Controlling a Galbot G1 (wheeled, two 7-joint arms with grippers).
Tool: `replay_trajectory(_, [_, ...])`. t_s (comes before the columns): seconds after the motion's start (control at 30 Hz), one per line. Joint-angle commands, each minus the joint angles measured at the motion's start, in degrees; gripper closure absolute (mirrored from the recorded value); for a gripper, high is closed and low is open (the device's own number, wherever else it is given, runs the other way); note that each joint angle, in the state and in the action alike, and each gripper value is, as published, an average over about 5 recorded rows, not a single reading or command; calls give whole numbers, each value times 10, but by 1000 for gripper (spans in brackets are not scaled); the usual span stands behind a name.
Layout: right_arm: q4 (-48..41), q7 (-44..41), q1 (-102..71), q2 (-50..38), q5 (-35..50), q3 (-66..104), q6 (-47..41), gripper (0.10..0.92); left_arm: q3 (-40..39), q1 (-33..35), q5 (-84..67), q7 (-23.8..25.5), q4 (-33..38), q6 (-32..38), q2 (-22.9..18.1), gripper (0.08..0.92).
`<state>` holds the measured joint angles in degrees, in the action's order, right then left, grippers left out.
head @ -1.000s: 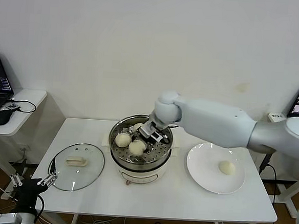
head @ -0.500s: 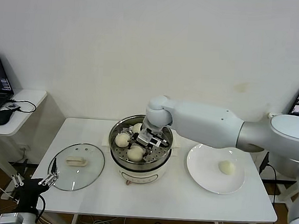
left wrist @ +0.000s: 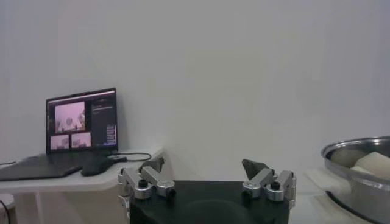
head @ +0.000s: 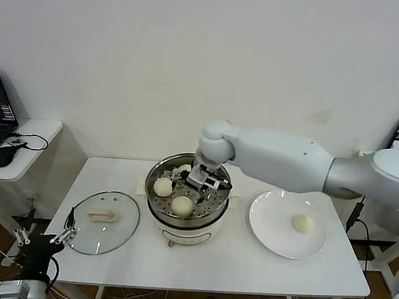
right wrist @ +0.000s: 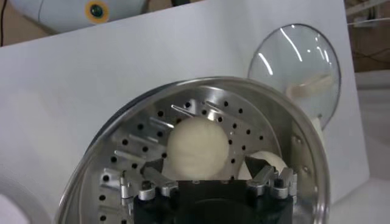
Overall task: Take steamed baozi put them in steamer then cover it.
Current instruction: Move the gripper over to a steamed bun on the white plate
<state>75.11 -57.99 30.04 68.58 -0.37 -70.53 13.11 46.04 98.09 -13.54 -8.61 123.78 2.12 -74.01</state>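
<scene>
Cream-white and smooth, three steamed baozi sit in the steamer (head: 186, 196): one near the left wall (head: 163, 186), one at the front (head: 182, 205), and a third (head: 184, 169) at the back, partly hidden behind the right gripper (head: 199, 179). That gripper hangs just over the perforated steel basket with its fingers spread and nothing between them; in the right wrist view a bun (right wrist: 198, 148) lies on the holes just ahead of the open fingertips, apart from them, so it looks set down and released. The relation that matters next is the fourth baozi (head: 303, 224), which rests alone on the white plate (head: 269, 226) on the right side of the table, well apart from the steamer. It lies to the robot's right of the gripper, and the right arm is far nearer to it than the left. Being a round dome, it has no long axis to line up with. The left gripper (left wrist: 207, 180) is parked off the table's front left corner, open and empty. The glass cover (head: 103, 221) lies flat on the table, left of the steamer, handle up, likely the last thing to be moved.
</scene>
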Motion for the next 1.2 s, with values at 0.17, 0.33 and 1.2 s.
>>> replay_trajectory(0.17, [79,-14,53,-168,57,36,-177,203,-1,-8,-1,1,2,-6,5,177])
replay_trajectory(0.33, [131,-14,46,-273,63,41,-273,203,-10,-15,1,2,7,-12,10,177])
replay_trajectory(1.2, [-31,-33,-376,-374,-130,367,-207,203,-25,-7,20,4,-9,-12,13,177])
